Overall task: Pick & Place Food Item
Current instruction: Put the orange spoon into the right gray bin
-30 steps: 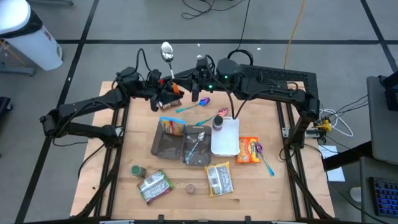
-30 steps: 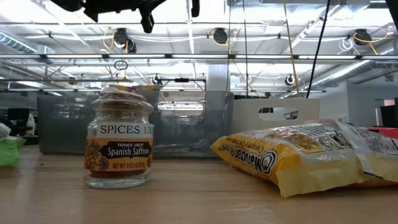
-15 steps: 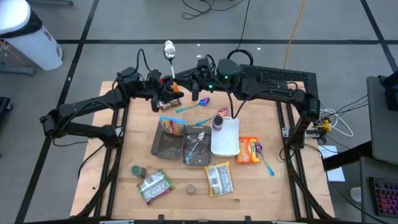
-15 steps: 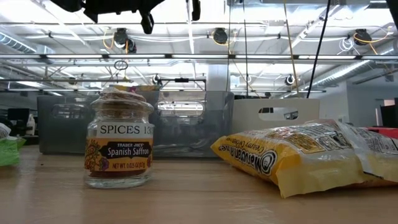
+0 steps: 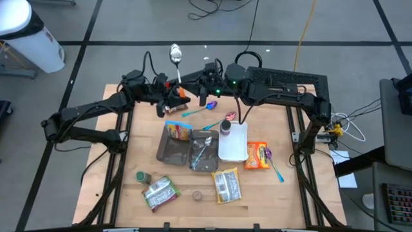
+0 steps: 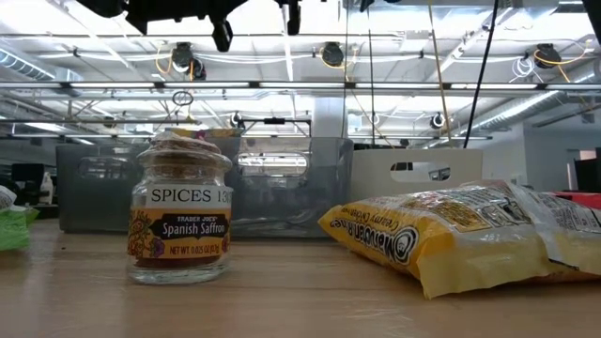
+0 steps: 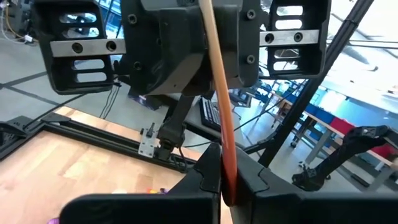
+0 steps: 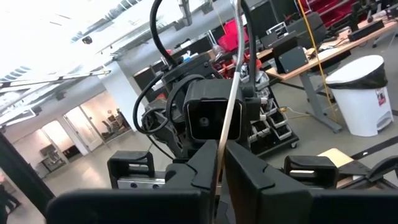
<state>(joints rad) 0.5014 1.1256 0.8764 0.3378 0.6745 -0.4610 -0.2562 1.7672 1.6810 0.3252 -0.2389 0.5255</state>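
Observation:
A spoon with a metal bowl (image 5: 173, 53) and an orange handle (image 5: 182, 93) stands nearly upright in the air over the table's far edge, between both arms. My left gripper (image 5: 174, 95) comes in from the left and is shut on the orange handle. My right gripper (image 5: 188, 84) comes in from the right, facing it, with its fingers closed around the metal shaft. Food packets lie on the table below: a yellow-and-white one (image 5: 226, 185), a green one (image 5: 159, 192), an orange one (image 5: 257, 155), and a pouch (image 5: 178, 131) propped in a dark tray (image 5: 168, 152). My left gripper pinches the spoon's orange handle (image 7: 227, 169) between its two fingers, which point level and lie across it. The handle rises steeply out of the hold, clear of the table. My right gripper has the thin metal shaft (image 8: 221, 163) between its two fingers, which reach in about level from the table's right and lie across it. The shaft runs upward from the fingers.
A second dark tray (image 5: 205, 154) holds a utensil, next to a white tray (image 5: 233, 145) and a dark-lidded jar (image 5: 226, 127). A teal spoon (image 5: 196, 111), a purple spoon (image 5: 273, 161), a green-lidded jar (image 5: 143, 176) and a saffron jar (image 6: 178, 211) also lie about.

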